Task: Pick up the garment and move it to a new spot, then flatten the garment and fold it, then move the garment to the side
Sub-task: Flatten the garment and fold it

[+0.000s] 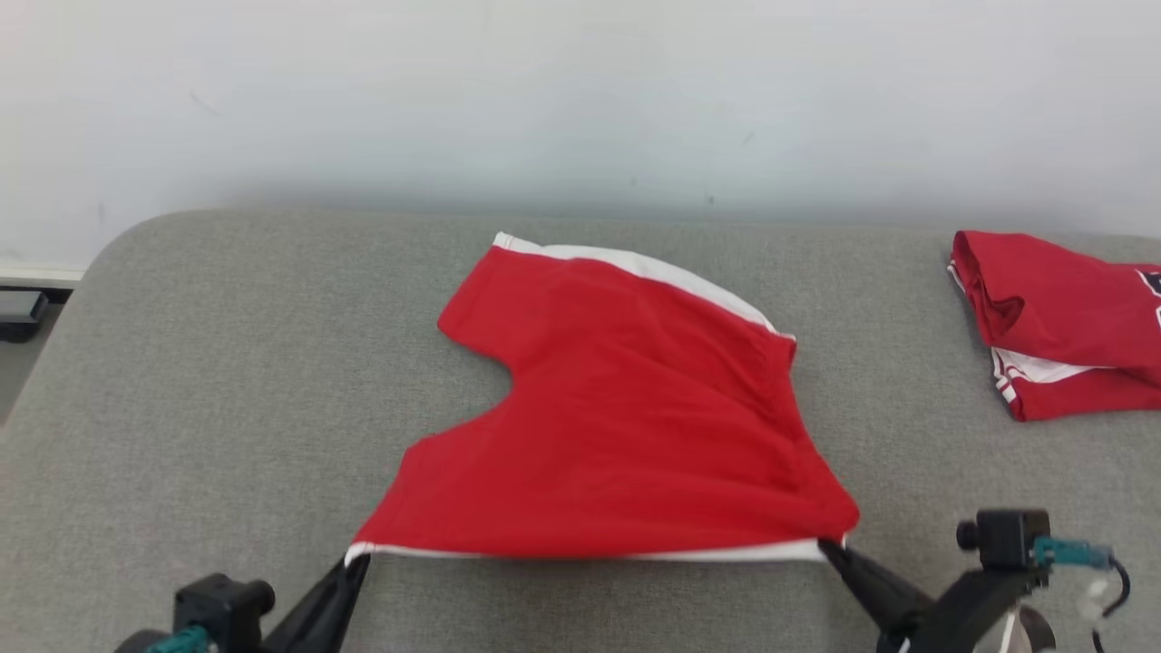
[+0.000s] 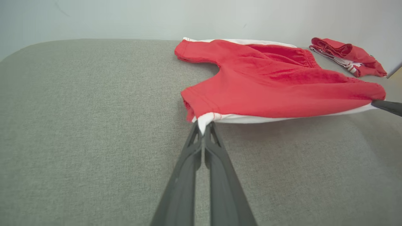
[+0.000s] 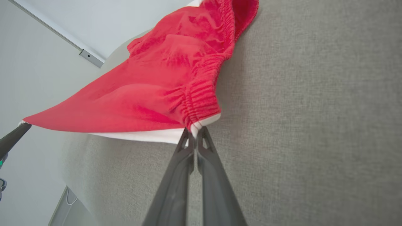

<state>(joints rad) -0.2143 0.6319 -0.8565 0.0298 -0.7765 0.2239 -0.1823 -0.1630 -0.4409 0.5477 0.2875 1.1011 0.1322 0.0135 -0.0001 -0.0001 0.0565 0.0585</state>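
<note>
The garment (image 1: 626, 408) is a pair of red shorts with white side stripes, spread over the middle of the grey table. Its near edge is lifted and stretched taut between my two grippers. My left gripper (image 1: 356, 560) is shut on the near left corner, at a leg hem (image 2: 204, 121). My right gripper (image 1: 830, 547) is shut on the near right corner, at the elastic waistband (image 3: 196, 127). The far half of the garment (image 2: 251, 62) rests on the table. In the left wrist view the right gripper's fingers (image 2: 388, 106) enter from the right.
A second red garment (image 1: 1061, 322) with white trim lies folded at the table's far right. The grey table (image 1: 227, 381) has a rounded far left corner, and a pale wall runs behind it. A dark object (image 1: 20, 313) sits on the floor at far left.
</note>
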